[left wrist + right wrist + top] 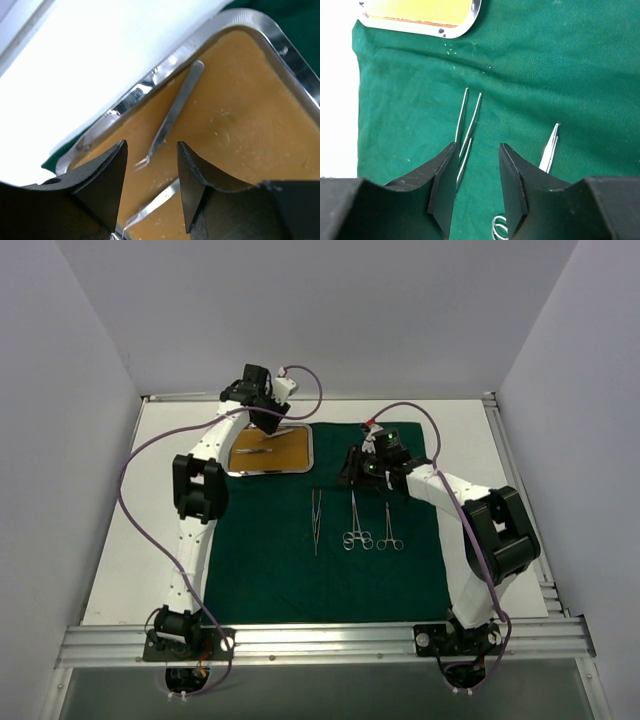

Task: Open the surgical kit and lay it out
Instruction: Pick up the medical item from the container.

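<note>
Steel tray is sitting under the left tool
Both tools are hovering part-open, gripping nothing; tray tweezers are lying right below the left one, cloth tweezers below the right tool.

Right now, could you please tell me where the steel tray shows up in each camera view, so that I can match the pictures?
Top external: the steel tray lies upper left of centre, at the far left corner of the green cloth.
Left wrist: the tray fills most of the picture, orange-brown inside.
Right wrist: only the near side with its two corners shows, at the top left edge.
Shared landmark: the green cloth appears in all three.
</note>
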`<state>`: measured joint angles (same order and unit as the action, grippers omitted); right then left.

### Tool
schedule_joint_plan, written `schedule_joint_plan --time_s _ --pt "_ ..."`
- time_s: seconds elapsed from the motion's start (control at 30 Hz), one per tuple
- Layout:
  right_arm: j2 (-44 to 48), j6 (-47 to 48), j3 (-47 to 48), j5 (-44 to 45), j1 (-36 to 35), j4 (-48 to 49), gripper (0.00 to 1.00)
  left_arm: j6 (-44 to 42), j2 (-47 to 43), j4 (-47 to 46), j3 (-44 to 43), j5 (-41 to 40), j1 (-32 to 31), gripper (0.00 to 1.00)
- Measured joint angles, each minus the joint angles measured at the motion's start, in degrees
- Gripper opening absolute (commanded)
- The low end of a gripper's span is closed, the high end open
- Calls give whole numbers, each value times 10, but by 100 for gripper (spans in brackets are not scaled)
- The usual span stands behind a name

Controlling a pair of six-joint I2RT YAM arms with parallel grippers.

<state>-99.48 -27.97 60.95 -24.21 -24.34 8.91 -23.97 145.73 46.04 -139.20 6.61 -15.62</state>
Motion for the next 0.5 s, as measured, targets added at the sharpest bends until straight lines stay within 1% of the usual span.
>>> schedule_joint_plan --time_s 0.13,0.37,0.5 --pt "5 0 0 1 0 -2 34 -3 30 -1 -45 3 0 54" --pt "6 4 0 5 0 -11 34 -2 70 9 -67 16 2 52" --pt "8 5 -3 7 0 -12 34 -1 75 11 -69 20 4 47"
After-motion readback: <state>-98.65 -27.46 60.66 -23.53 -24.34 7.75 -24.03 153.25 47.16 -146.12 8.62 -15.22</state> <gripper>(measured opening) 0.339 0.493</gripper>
